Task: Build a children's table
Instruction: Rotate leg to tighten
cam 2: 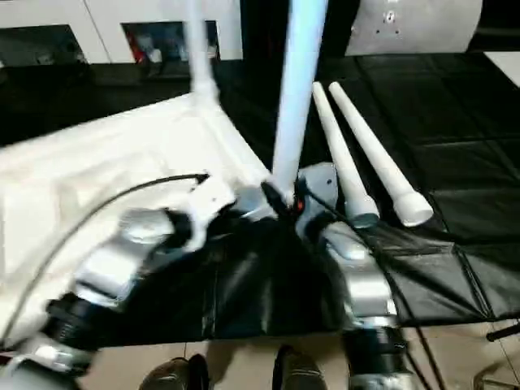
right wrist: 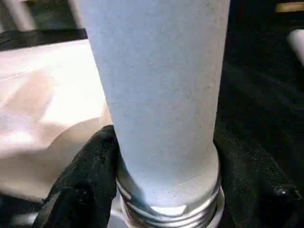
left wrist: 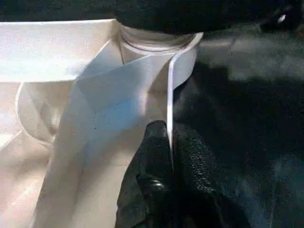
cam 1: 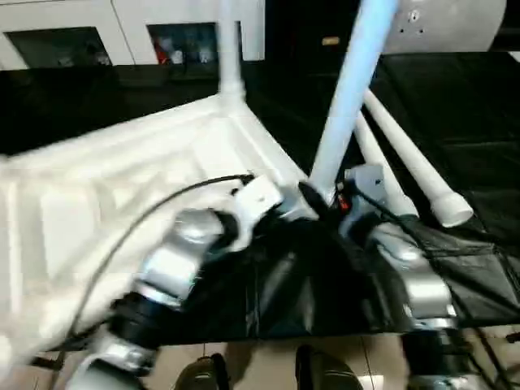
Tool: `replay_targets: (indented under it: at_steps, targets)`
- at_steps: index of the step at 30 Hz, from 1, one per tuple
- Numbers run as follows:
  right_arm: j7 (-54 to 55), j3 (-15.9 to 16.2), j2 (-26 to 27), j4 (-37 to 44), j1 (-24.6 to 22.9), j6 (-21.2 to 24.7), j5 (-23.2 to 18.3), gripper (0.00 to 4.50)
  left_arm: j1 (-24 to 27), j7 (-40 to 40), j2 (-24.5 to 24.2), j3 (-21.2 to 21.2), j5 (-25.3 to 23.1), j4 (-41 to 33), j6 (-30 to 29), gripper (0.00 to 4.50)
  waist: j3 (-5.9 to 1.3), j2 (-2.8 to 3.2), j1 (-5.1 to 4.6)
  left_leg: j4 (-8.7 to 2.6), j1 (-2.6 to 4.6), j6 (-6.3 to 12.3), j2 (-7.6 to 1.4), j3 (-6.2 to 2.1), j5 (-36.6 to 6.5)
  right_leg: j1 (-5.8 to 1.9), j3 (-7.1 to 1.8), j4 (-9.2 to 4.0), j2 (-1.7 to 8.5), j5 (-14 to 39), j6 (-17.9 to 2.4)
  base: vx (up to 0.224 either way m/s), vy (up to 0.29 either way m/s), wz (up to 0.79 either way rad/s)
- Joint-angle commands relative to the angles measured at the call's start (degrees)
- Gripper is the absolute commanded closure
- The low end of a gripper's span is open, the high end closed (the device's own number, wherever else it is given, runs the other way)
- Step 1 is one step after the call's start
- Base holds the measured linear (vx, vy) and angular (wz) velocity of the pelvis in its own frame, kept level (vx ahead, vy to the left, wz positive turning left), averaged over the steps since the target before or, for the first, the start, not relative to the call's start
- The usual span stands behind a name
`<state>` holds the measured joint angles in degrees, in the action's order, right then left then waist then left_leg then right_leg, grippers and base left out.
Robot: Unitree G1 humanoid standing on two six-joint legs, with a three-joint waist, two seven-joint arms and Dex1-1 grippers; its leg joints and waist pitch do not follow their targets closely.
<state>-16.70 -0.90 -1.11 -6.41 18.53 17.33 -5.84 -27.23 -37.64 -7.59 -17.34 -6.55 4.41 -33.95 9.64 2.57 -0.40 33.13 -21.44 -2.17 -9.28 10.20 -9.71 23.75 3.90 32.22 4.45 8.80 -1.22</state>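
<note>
Tabletop of the children's table, white, lying upside down on the black-covered bench, ribbed underside up, tilted across the left half of the head views. Upright leg at the far corner, rising out of the picture. Second upright leg seated at the near right corner, leaning slightly, its foot in a round corner socket with a grey threaded collar at the base. Left gripper at the near edge of the tabletop just beside that socket, its black fingers pressed together on a thin white wall of the tabletop's rim, closed on it. Right gripper at the base of the near leg, one black finger on each side of the tube, fingers close against it just above the collar, gripping the leg. Two loose legs lying side by side on the bench to the right of the tabletop, touching or nearly so, thick ends toward the robot, narrow ends pointing away. Silver forearms reaching in from the near edge, a black cable arcing over the left one. White cabinets behind the bench, pale floor at the near edge.
</note>
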Motion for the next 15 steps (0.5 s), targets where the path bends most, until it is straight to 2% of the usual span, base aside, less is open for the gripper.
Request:
replay_targets:
  at_steps: [1,2,3,4,5,6,7,10,12,14,15]
  targets:
    - [-0.18,5.51,5.68,-2.63,-0.93,1.59,-2.45,1.83,-3.27,8.0,4.2,0.82,-1.08,-2.13,0.51,4.5,-3.55,-0.43,-0.24,-4.33,1.16,1.17,-2.57,-2.25,-22.5,-1.73,-1.73,-5.93,4.0,37.22,-4.33,0.0,0.0,0.0]
    - [-0.12,5.43,5.82,-2.62,-0.92,1.38,-2.41,1.83,-3.24,7.9,4.32,0.69,-1.08,-2.32,0.31,4.5,-3.53,-0.42,-0.27,-4.44,1.09,1.34,-2.6,-2.24,-22.29,-1.74,-1.75,-5.98,3.97,36.55,-4.19,0.0,0.0,0.0]
    - [-0.37,5.18,6.01,-2.6,-0.8,1.03,-2.47,1.48,-3.1,7.64,4.59,0.42,-1.15,-2.85,-0.32,4.5,-3.49,-0.3,-0.25,-4.57,0.96,1.67,-2.69,-2.26,-22.26,-1.71,-1.83,-5.91,3.94,34.84,-4.25,0.0,0.0,0.0]
    - [-0.34,4.72,5.82,-2.77,-0.59,0.35,-2.35,1.48,-2.9,6.84,4.15,-0.06,-1.33,-3.22,-0.26,4.5,-3.64,-0.2,-0.24,-4.64,0.96,1.89,-2.84,-2.2,-22.38,-1.62,-1.99,-5.7,3.84,32.63,-4.7,0.0,0.0,0.0]
    - [-0.23,4.37,5.68,-2.89,-0.43,-0.13,-2.23,1.12,-2.76,6.29,3.82,-0.4,-1.48,-3.48,-0.22,4.5,-3.72,-0.19,-0.25,-4.65,0.89,2.07,-2.87,-2.15,-22.05,-1.64,-2.06,-5.59,3.85,31.42,-5.07,0.0,0.0,0.0]
    - [-0.43,4.04,5.58,-2.79,-0.34,-0.05,-2.54,1.12,-2.63,5.95,3.39,-0.66,-1.47,-3.82,-0.5,4.5,-3.84,0.01,-0.17,-4.7,0.61,2.47,-2.96,-2.09,-21.05,-1.77,-2.23,-5.28,3.94,28.65,-6.01,0.0,0.0,0.0]
    - [-0.62,3.35,4.94,-2.6,-0.17,-0.47,-2.72,1.06,-2.39,5.3,2.12,-0.8,-1.32,-3.98,-0.22,4.5,-3.69,-0.02,-0.33,-4.85,0.33,2.68,-3.0,-2.13,-21.0,-1.88,-2.19,-5.03,3.84,26.94,-6.76,0.0,0.0,0.0]
    - [-2.81,3.32,3.39,-2.05,-0.22,-1.87,-2.74,0.79,-2.02,3.6,0.25,-1.06,-1.33,-3.91,0.65,4.5,-4.04,-0.07,-0.48,-4.71,0.05,3.26,-3.07,-1.98,-19.05,-2.29,-2.46,-4.44,3.95,22.67,-8.5,0.0,0.0,0.0]
    - [-7.65,3.72,-0.16,-0.66,-0.92,-3.96,-2.92,0.59,-1.54,0.9,-2.62,-0.81,-1.23,-3.25,2.3,4.5,-4.18,-0.14,-0.31,-4.51,0.15,3.86,-3.04,-1.76,-17.67,-2.33,-2.57,-4.32,3.99,21.3,-9.45,0.0,0.0,0.0]
    - [-9.29,3.81,-1.53,-0.22,-1.18,-4.39,-3.11,0.49,-1.43,0.07,-3.63,-0.67,-1.01,-2.91,3.07,4.5,-4.23,-0.13,-0.17,-4.28,0.17,4.71,-3.06,-1.48,-15.86,-2.32,-2.81,-4.09,3.95,19.26,-10.44,0.0,0.0,0.0]
    - [-13.2,3.1,-4.49,0.61,-1.6,-5.28,-4.19,0.34,-1.14,-2.27,-5.95,-0.29,-0.43,-2.12,5.17,4.5,-4.37,-0.26,-0.19,-4.12,-0.13,5.26,-2.99,-1.46,-14.72,-2.66,-2.79,-3.85,4.01,18.4,-10.96,0.0,0.0,0.0]
